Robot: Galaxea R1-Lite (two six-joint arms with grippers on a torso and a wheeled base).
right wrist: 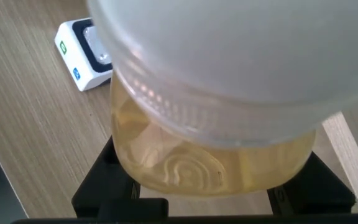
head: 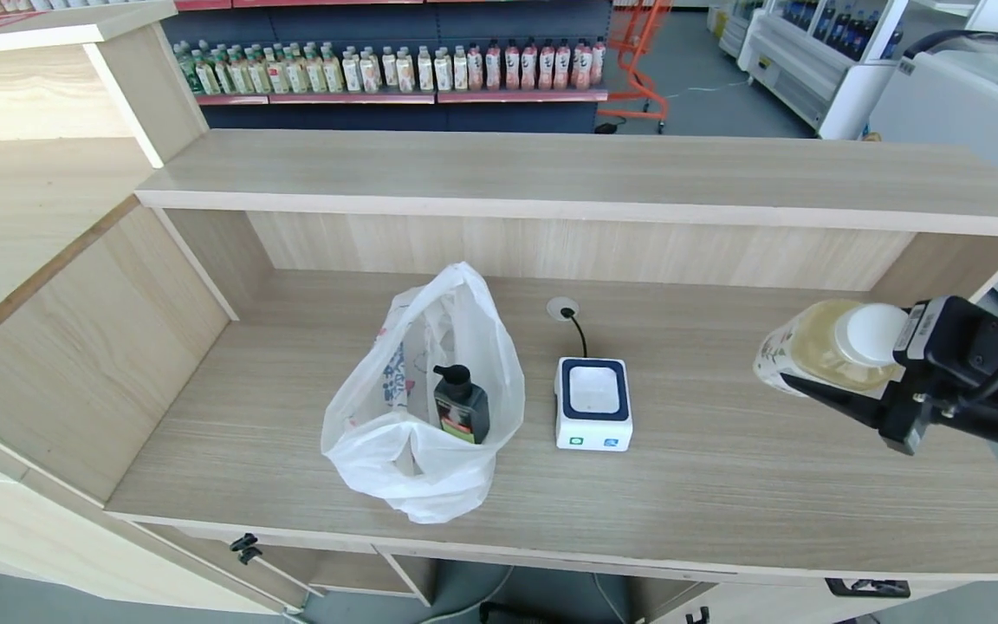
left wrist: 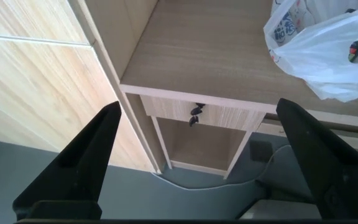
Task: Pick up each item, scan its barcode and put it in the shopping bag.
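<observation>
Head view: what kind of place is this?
Probably a shop checkout: a barcode scanner sits on the counter beside a shopping bag, and shelves of bottled drinks stand behind.

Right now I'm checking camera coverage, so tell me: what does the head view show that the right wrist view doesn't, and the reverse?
Head view only: the shopping bag standing open on the counter, a black pump bottle inside it, and the cable running from the scanner.
Right wrist view only: fingers on both sides of the drink bottle, and the ridges under its white cap.
Both: the scanner, the wooden counter, and the drink bottle held in the right gripper.
</observation>
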